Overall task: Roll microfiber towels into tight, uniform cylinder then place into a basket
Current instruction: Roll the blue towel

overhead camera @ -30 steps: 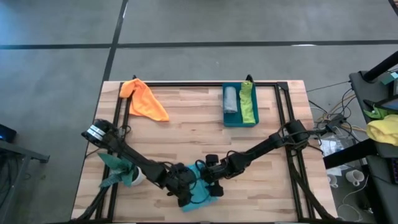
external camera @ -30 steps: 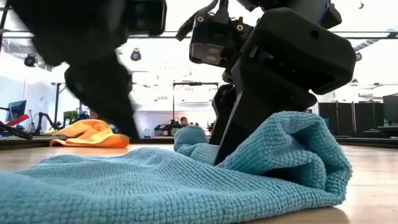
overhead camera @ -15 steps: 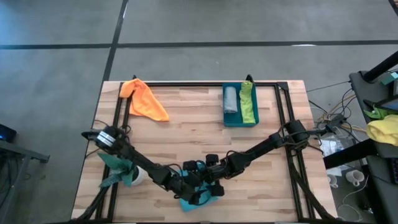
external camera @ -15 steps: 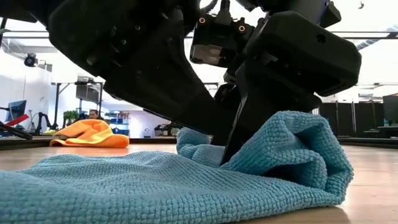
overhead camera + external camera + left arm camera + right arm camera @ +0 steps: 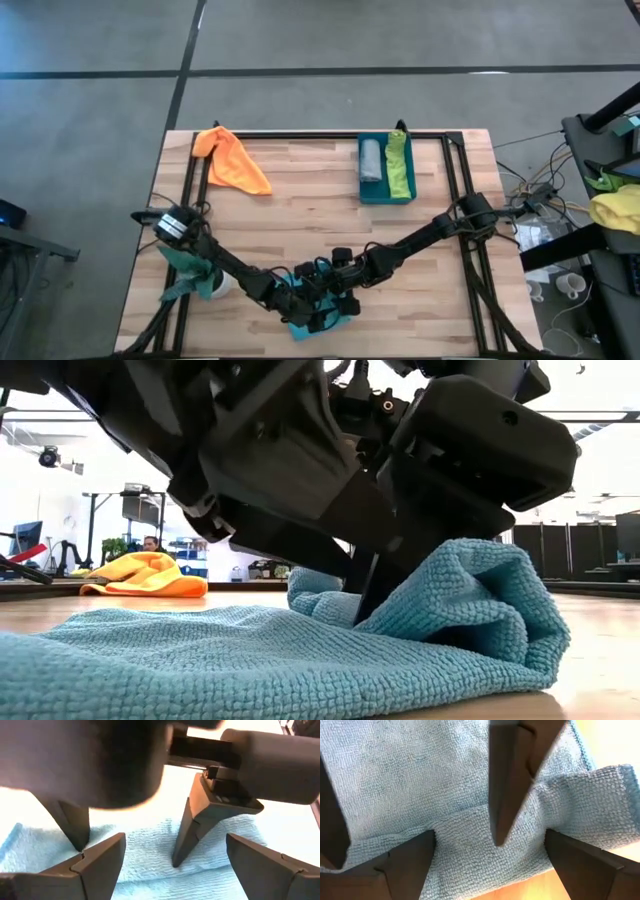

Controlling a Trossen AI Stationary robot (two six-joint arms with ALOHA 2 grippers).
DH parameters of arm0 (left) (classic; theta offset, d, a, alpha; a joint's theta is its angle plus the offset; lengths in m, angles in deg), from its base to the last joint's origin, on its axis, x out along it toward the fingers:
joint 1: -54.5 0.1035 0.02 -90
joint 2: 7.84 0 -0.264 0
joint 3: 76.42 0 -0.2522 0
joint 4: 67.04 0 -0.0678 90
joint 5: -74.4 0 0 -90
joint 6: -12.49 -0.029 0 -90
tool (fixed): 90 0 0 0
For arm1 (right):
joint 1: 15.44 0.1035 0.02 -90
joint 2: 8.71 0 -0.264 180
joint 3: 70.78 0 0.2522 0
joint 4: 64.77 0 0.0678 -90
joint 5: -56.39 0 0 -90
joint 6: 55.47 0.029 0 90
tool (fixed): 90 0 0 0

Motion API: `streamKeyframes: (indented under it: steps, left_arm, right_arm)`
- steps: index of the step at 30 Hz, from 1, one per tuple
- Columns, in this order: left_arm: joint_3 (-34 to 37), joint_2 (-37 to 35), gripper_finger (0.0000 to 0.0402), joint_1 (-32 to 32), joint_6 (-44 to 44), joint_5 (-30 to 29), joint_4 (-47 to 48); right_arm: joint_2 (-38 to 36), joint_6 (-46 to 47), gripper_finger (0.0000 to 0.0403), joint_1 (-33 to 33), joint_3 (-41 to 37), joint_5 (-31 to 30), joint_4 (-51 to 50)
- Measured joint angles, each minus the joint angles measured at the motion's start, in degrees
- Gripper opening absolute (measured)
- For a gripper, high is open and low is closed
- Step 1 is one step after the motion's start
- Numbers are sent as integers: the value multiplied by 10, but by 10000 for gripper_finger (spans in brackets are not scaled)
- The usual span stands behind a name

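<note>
High view: we see both arms meeting at 6 o'clock on the wooden table (image 5: 300, 200), over the turquoise towel (image 5: 300, 327), which lies near the front edge. The left gripper (image 5: 312, 312) comes in from 8 o'clock, the right gripper (image 5: 335, 285) from 3 o'clock; the two crowd together on the cloth. The teal-blue basket (image 5: 386, 198) sits at 1 o'clock, well apart, with a rolled grey towel (image 5: 371, 160) and a lime green towel (image 5: 399, 168) side by side inside. The orange towel (image 5: 232, 162) lies loose at 11 o'clock. A dark green cloth by a white object lies at 8 o'clock under the left arm.

Low view: turquoise cloth spreads flat across the foreground, one end bunched up into a raised fold at 3 o'clock. Dark gripper bodies fill the top, a fingertip pressing into the cloth beside the fold. Orange towel far back at 9 o'clock.

Left wrist view: we see the left fingers (image 5: 97, 860) spread wide, nothing between them, turquoise cloth just beneath. The other arm's finger touches the cloth ahead.

Right wrist view: right fingers (image 5: 405, 862) likewise wide apart, gripping nothing, hanging over the cloth where a folded layer overlaps the flat part. A finger of the left arm points down onto the fold edge.
</note>
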Motion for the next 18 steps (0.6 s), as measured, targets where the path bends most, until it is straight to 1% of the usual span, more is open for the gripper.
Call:
streamKeyframes:
  steps: [4,7,11,14,18]
  left_arm:
    - [-3,7,328,-9,47,-39,-5]
    - [-3,19,328,-12,59,-73,-4]
    - [-5,31,328,-12,54,-78,-15]
    - [-4,49,328,-12,33,-87,-47]
    - [-6,73,328,-13,30,-77,-76]
  right_arm:
    - [0,3,370,0,0,0,0]
    - [0,4,370,0,0,-1,0]
    - [-1,4,370,0,0,-1,1]
    - [-1,3,370,0,0,-3,2]
    - [-1,9,370,0,0,-4,1]
